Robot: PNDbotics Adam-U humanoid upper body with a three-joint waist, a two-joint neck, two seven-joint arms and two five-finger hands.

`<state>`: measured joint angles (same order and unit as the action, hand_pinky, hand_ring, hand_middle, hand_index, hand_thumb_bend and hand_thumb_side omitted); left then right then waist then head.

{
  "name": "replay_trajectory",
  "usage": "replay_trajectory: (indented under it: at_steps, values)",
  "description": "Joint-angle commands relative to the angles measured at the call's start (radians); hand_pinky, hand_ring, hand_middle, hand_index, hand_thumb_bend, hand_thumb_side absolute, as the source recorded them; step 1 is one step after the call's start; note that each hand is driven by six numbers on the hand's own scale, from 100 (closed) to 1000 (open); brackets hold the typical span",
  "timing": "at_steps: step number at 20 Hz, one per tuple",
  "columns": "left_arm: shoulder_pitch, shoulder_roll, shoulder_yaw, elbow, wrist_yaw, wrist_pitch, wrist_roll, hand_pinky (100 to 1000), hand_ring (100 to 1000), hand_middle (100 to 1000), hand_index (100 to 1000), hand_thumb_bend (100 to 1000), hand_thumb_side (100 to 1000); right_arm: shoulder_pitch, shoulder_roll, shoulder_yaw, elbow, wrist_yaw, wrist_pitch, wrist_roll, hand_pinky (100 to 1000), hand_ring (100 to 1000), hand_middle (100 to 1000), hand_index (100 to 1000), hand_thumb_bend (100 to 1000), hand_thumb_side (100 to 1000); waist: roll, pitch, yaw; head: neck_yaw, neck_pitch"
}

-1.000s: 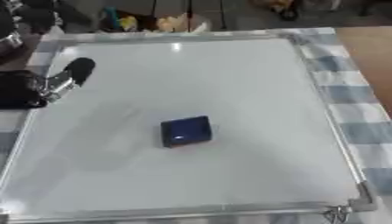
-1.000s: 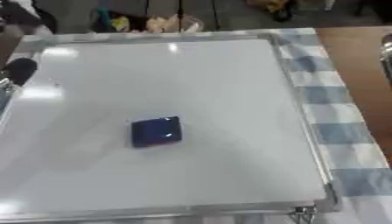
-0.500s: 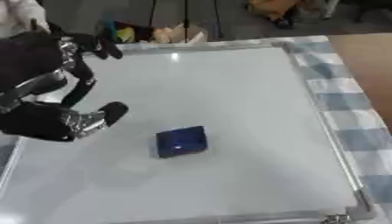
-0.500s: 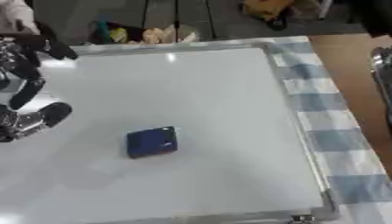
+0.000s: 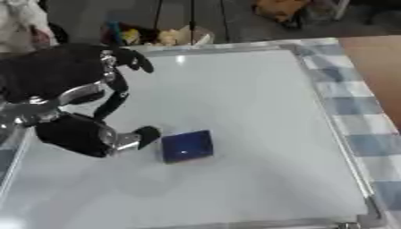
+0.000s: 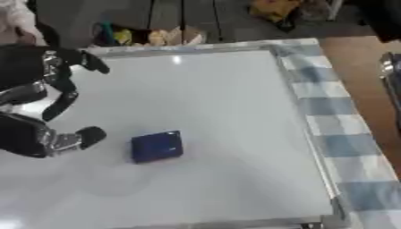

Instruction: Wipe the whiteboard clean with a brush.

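Left eye view: a large whiteboard point(image 5: 235, 89) with a silver frame lies flat on a blue-and-white checked cloth point(image 5: 356, 107). A small dark blue brush point(image 5: 187, 146), block-shaped, sits on the board a little left of centre and toward the near edge. The robot's left hand point(image 5: 86, 112), black with silver parts, reaches in from the left, spread open above the board. Its fingers are apart and hold nothing. The thumb tip point(image 5: 147, 134) sits just beside the brush's left edge; contact cannot be told.

Right eye view: the same scene, with the brush point(image 6: 156, 146) clearly apart from the thumb. At the right edge, beyond the cloth, a dark part point(image 6: 389, 71) with silver shows; whether it is the right hand cannot be told.
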<state>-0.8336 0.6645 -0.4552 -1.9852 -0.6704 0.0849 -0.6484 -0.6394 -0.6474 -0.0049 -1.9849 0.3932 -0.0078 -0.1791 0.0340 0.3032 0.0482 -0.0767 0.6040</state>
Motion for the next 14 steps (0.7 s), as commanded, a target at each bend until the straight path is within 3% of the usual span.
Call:
replay_trajectory:
  at_steps: [1,3,8,14]
  values:
    - [-0.031,-0.012,-0.011,-0.015,-0.018,0.029,-0.028,670,841,790,202,467,868,-0.014,-0.014,-0.004,-0.015,-0.008,-0.003,0.003,817,861,817,873,111,1000,-0.003,-0.017,-0.002,0.009,-0.007]
    - [-0.041,-0.027,-0.022,-0.015,-0.027,0.056,-0.038,617,811,761,159,494,843,-0.013,-0.013,-0.004,-0.015,-0.010,-0.003,0.002,817,858,814,866,112,1000,-0.003,-0.016,-0.003,0.011,-0.001]
    - [-0.047,-0.049,-0.052,-0.015,-0.037,0.108,-0.009,588,801,745,109,552,833,-0.009,-0.012,-0.005,-0.015,-0.015,-0.001,-0.003,816,855,811,857,111,1000,-0.002,-0.015,-0.005,0.013,0.010]
    - [-0.055,-0.069,-0.074,-0.015,-0.067,0.118,-0.029,615,819,738,154,563,772,-0.009,-0.012,-0.002,-0.015,-0.019,0.001,-0.002,815,849,806,858,111,1000,-0.001,-0.014,-0.006,0.010,0.016]
